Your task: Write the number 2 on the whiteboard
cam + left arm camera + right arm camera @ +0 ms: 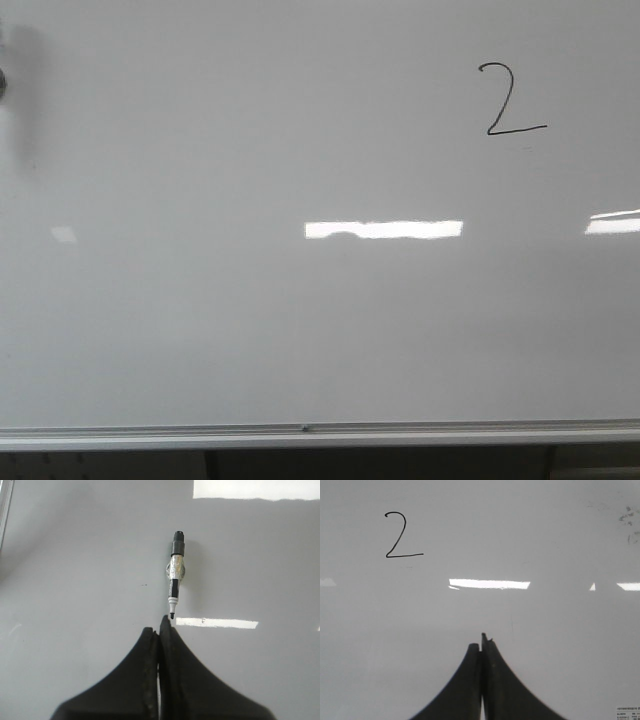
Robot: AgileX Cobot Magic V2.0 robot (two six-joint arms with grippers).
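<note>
A thin black number 2 (pixel 511 98) is drawn near the far right of the glossy pale whiteboard (pixel 250 330). It also shows in the right wrist view (pixel 400 536). A marker (pixel 175 572), uncapped, tip toward the fingers, lies on the whiteboard (pixel 75 580) just beyond my left gripper (pixel 160 625), which is shut and empty. My right gripper (pixel 481 642) is shut and empty over bare whiteboard (pixel 545 540), well away from the numeral. Neither gripper shows in the front view.
The board's silver frame edge (pixel 300 432) runs along the front. A dark blurred object (pixel 3 82) sits at the far left edge. Faint smudges (pixel 628 517) mark the board. A small label (pixel 627 713) is at the corner. Bright light reflections (pixel 384 229) lie across the board.
</note>
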